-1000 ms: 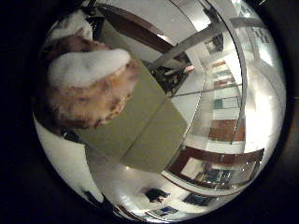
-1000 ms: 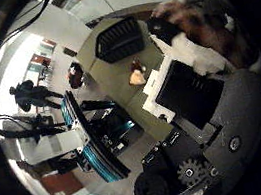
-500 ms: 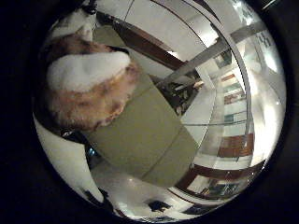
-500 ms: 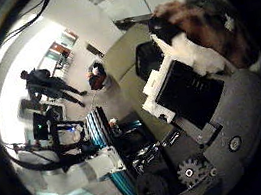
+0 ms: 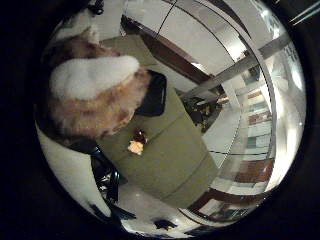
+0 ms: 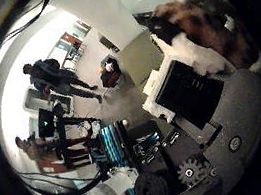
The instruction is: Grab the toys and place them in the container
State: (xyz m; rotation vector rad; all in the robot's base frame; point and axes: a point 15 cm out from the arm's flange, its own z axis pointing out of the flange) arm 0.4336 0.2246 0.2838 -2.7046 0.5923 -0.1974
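A brown and white plush toy (image 5: 95, 95) fills much of the little finger side view, close against my palm and high above the green table (image 5: 175, 165). In the thumb side view, my hand (image 6: 190, 92) has its white and black fingers curled against the same plush toy (image 6: 204, 23). Far below, a black container (image 5: 154, 95) stands on the table, partly hidden behind the plush. A small orange and dark toy (image 5: 136, 145) lies on the table a short way from the container.
A black stand (image 5: 106, 175) sits on the pale floor beside the table's edge. A teal and black equipment rack (image 6: 113, 146) stands on the floor under the arm. Part of the table (image 6: 139, 58) shows beyond my fingers.
The camera has swung, bringing the black container and the small toy into the little finger side view. The plush toy stays in my hand.
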